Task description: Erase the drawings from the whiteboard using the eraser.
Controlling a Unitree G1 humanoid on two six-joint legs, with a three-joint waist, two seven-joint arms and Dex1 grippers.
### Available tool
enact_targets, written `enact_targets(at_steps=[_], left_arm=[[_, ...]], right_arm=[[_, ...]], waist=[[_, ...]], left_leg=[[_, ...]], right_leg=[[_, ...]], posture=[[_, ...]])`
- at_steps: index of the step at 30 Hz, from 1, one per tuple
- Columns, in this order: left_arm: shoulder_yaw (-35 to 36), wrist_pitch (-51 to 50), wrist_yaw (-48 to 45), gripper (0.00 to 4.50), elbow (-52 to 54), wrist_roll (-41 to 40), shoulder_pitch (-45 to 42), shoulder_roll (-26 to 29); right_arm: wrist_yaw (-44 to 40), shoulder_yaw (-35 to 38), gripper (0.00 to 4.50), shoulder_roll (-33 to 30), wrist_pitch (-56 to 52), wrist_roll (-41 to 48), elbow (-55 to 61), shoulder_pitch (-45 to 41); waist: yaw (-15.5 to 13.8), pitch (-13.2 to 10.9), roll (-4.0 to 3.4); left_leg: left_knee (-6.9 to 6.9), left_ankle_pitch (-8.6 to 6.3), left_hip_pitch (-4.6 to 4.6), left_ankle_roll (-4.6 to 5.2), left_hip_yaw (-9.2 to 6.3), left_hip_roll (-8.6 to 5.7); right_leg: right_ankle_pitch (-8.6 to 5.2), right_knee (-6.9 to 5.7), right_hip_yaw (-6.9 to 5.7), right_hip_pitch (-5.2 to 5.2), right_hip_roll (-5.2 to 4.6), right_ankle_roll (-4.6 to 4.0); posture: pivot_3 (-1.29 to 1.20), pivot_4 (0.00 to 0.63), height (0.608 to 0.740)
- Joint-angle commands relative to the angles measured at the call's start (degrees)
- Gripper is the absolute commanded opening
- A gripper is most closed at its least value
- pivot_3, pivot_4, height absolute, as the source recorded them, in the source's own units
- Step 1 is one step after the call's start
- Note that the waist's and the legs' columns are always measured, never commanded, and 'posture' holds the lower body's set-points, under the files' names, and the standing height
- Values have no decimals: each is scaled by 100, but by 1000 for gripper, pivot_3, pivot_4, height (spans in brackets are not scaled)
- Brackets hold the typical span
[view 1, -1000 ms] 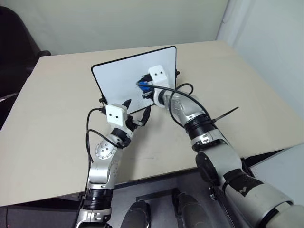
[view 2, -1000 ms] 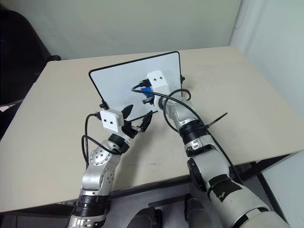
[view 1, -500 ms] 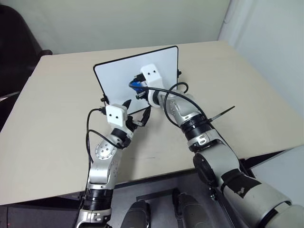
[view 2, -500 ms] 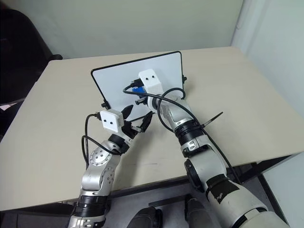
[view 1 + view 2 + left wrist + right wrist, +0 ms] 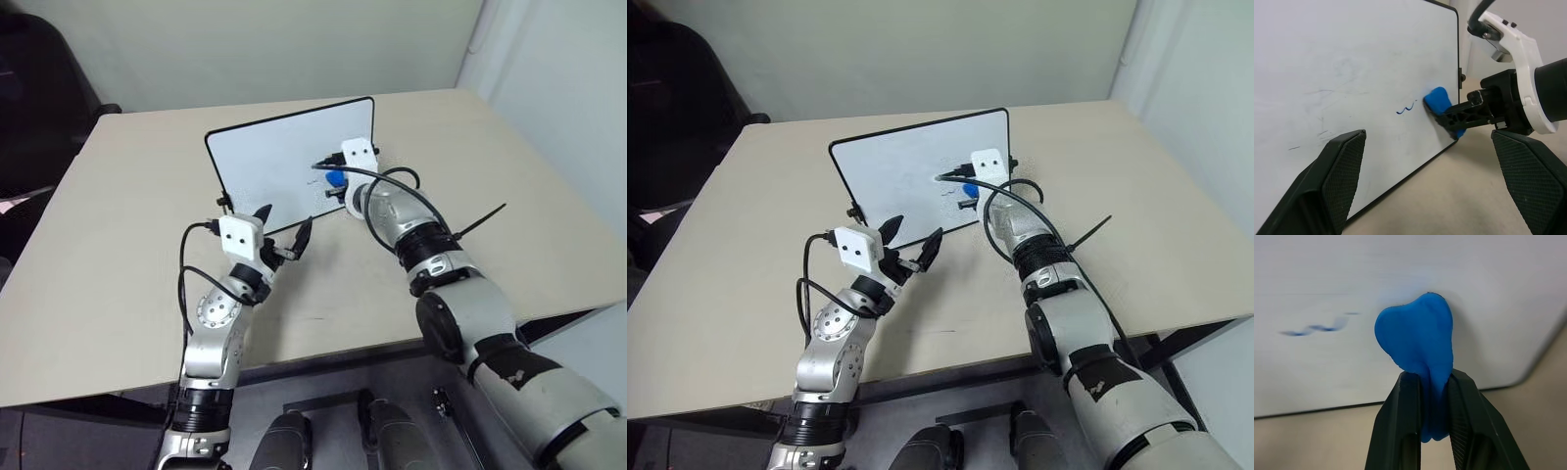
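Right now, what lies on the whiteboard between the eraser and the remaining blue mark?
Nothing: in the left wrist view, bare whiteboard separates the eraser from the remaining blue mark.

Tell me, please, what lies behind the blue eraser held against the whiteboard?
Behind the eraser is the whiteboard, a short blue squiggle remaining beside it. Any ink beneath the eraser's contact patch is covered.

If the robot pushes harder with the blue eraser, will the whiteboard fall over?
Maybe. The whiteboard stands nearly upright on the table, leaning back, so a hard shove might tip or slide it. The eraser, pinched in the right gripper, looks squashed there, so it is probably soft.
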State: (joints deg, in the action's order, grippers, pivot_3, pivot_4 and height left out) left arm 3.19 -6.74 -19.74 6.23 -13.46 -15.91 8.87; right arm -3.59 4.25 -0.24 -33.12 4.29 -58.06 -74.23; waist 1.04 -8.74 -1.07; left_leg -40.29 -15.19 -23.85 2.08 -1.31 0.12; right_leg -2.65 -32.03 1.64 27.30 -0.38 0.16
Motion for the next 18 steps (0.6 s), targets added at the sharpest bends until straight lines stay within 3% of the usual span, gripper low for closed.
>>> enact_targets(at_steps=[1, 10, 18], left_arm=[[-38, 49, -29, 4500, 77, -21, -109, 17], [-77, 59, -28, 4500, 74, -12, -114, 6], [-93, 51, 28, 4500, 126, -13, -72, -16]], right_arm=[[13, 31, 456, 55, 189, 15, 71, -269], [-960, -710, 456, 608, -280, -38, 970, 24], [-1370, -1179, 456, 905, -679, -123, 1712, 354]], waist=[[12, 0, 0], [172, 0, 0], [137, 0, 0]], left_leg=[[1, 0, 0, 0, 0, 2], [4, -18, -10, -20, 4, 3], [5, -12, -13, -15, 2, 10]], right_leg=[[0, 0, -1, 4, 2, 1], [15, 12, 2, 29, 12, -30], [19, 6, -2, 34, 17, -45]], posture=[[0, 150, 740], [0, 150, 740], [0, 150, 740]])
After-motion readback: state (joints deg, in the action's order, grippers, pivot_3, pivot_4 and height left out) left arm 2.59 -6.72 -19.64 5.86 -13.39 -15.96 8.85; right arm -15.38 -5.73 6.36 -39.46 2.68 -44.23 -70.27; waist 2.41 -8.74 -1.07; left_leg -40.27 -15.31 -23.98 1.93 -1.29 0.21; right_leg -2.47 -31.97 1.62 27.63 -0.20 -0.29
